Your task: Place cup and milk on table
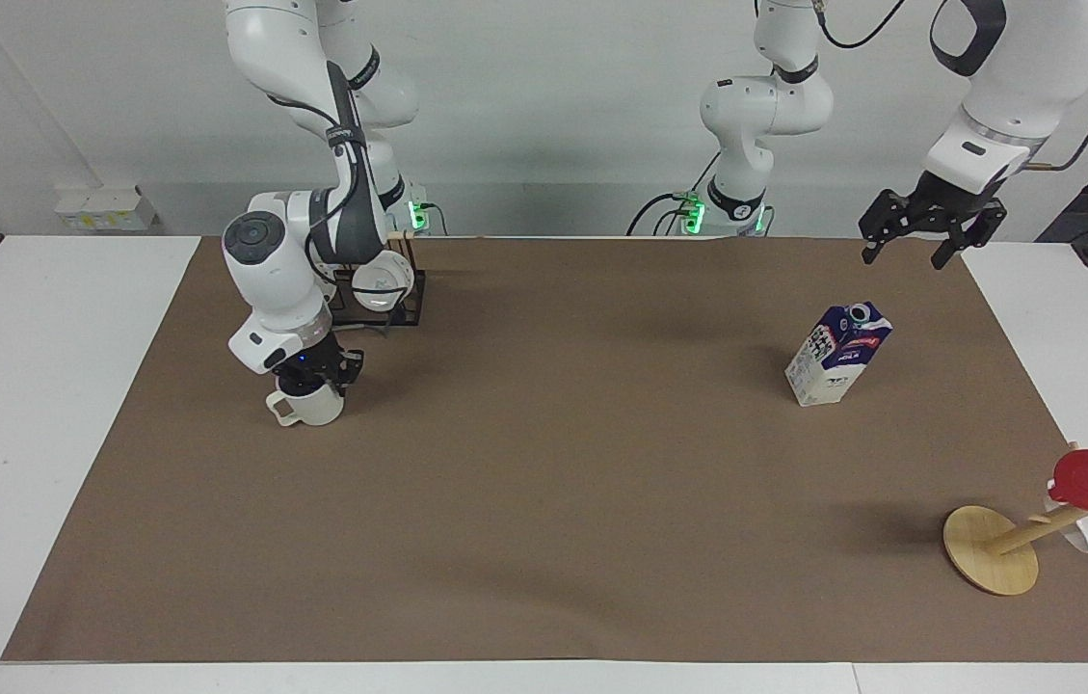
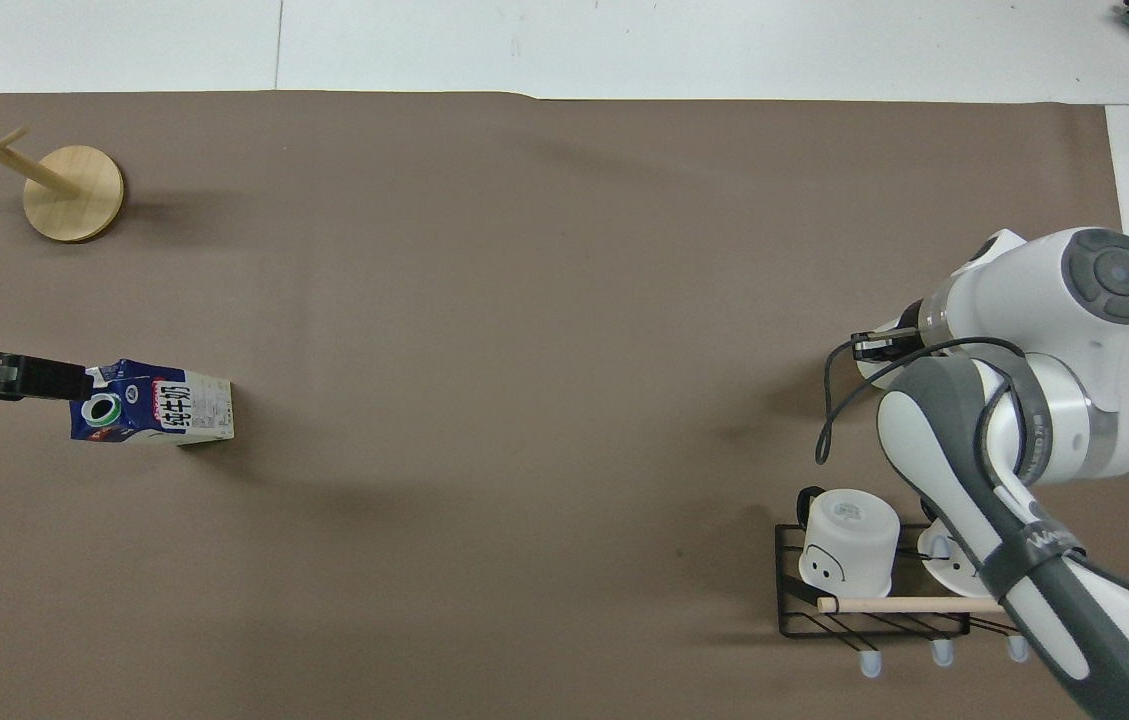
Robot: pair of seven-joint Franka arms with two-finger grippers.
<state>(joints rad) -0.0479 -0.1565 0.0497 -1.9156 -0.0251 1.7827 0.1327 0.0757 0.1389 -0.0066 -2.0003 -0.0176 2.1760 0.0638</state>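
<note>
The cream-beige cup (image 1: 310,405) is seen upright on the bench's (image 1: 544,501) brown mat, near the black wire rack (image 1: 380,294), handle turned outward. The right claw (image 1: 320,371) is clenched on its rim from above, wrist vertical. The blue-and-white milk (image 1: 837,354) stands toward the left arm's end; the left claw (image 1: 929,231) hangs spread above it

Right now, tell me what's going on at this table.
The right gripper is down on the cup, which stands upright on the brown mat of the table, just in front of the black wire rack. The milk stands on the mat toward the left arm's end. The left gripper hangs open in the air above that end, holding nothing.
</note>
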